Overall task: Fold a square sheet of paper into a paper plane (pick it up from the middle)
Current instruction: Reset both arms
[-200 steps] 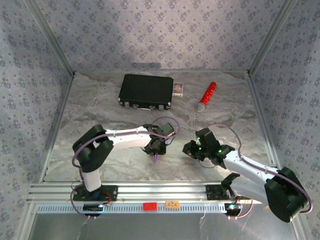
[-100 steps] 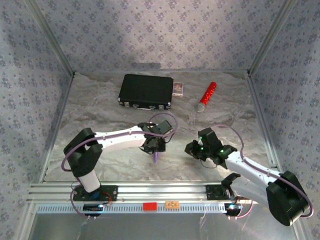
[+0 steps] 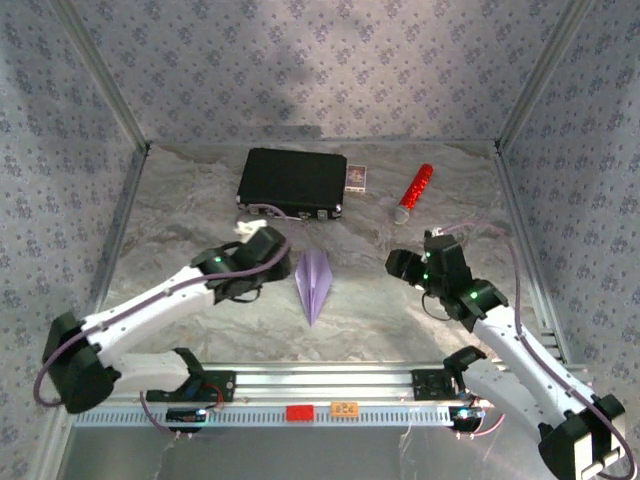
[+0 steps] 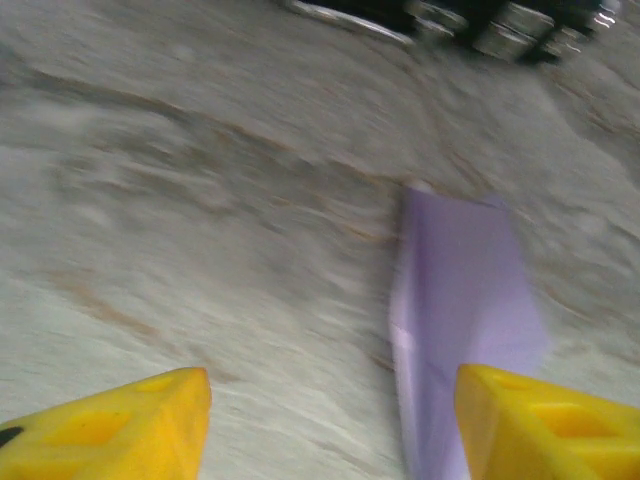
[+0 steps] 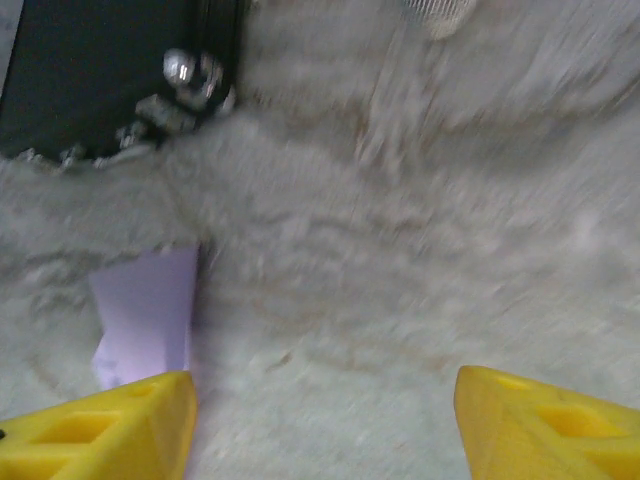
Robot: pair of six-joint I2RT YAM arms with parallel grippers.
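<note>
**Progress.** Folding judged complete: slim, pointed pale lilac paper plane (image 3: 314,284) with a centre crease, lying flat on the grey marbled table covering (image 3: 180,220). Position: between the two arms, nose toward the near edge, tail near the flat black hard case (image 3: 292,183). Nothing evident left to do beyond parking the arms.

**Pincers.**
- Left gripper (image 4: 330,425): yellow jaws spread wide, nothing between them, just beside the plane's left edge.
- Right gripper (image 5: 322,425): yellow jaws likewise spread wide, empty, well apart from the plane on its right.

**Hidden or unclear.**
- Both wrist views blurred, so fold lines and wing symmetry unreadable there.
- From above, plane too small to judge crease quality.
- Left wrist view: nose end cut off at the lower edge beside one yellow finger. Contact there impossible to tell.
- Right wrist view: only the tail end visible.
- Small white-and-dark card box (image 3: 357,177) and red-and-silver cylinder (image 3: 412,192) at the far side, well apart from the plane. Markings illegible.
</note>
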